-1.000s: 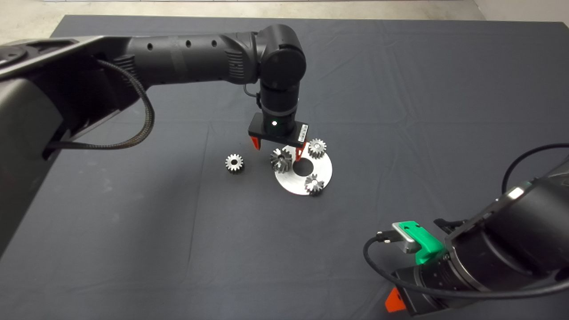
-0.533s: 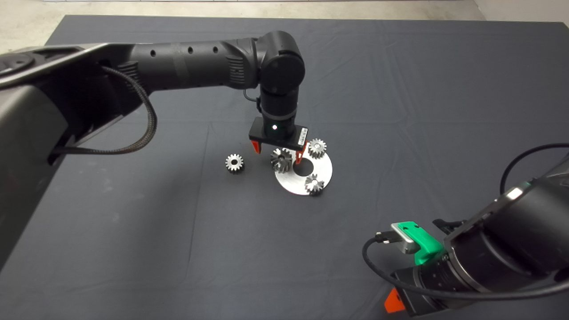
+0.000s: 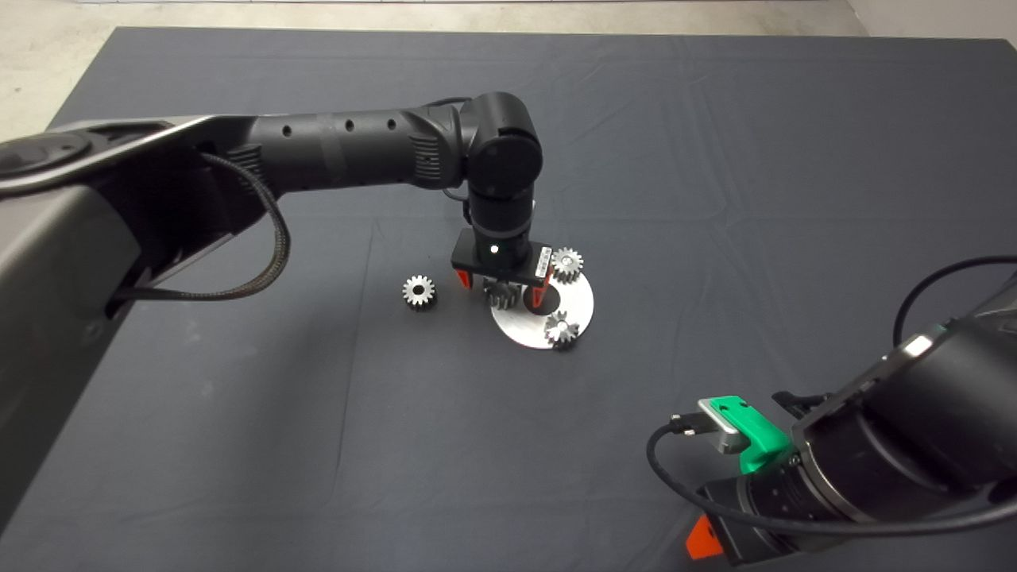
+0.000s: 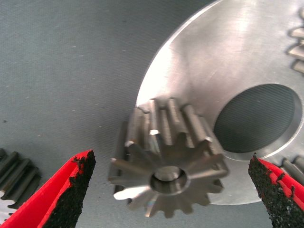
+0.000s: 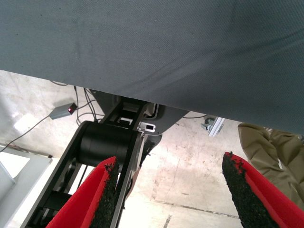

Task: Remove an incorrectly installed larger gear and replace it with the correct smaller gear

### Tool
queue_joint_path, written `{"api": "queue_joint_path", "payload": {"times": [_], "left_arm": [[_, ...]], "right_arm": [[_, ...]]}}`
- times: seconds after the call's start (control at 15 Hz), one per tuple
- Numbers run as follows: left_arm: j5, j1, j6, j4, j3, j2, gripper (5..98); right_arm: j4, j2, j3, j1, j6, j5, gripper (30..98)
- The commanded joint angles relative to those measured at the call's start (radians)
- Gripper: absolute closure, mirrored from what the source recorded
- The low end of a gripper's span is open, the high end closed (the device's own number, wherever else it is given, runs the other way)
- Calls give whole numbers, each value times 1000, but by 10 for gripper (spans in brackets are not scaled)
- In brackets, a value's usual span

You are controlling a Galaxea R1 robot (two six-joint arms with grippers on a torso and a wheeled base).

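We have the left pincer low over the round steel plate, spread wide, and in the left wrist view its black pads stand clear on either side of the larger gear, touching nothing. That gear sits on the plate's rim, partly overhanging the mat, and looks tilted rather than square, so here is the risk as we judge it: if the pincer closes off-centre, one pad meets the deep teeth first and shoves the gear sideways or cocks it harder on whatever seats it, and a lift could then drag the whole plate along. A pad landing on a tooth tip rather than a flank may also slip. Beyond it, two small gears sit on the plate, and the smaller gear we want next lies on the mat just beside it. The right pincer waits open at the bench's lower right edge. Against the frame a second ago, the left arm has dropped noticeably, its fingers now bracketing the gear; the gears themselves have not moved.
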Motion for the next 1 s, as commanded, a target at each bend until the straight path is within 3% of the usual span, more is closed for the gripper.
{"api": "queue_joint_path", "payload": {"times": [0.0, 0.93], "left_arm": [[8, -44, 24, 6, -21, 5, 206], [3, -33, 27, 9, -25, 5, 206]], "right_arm": [[32, 2, -8, 16, -4, -124, 701], [33, -6, 1, 18, -4, -124, 701]]}}
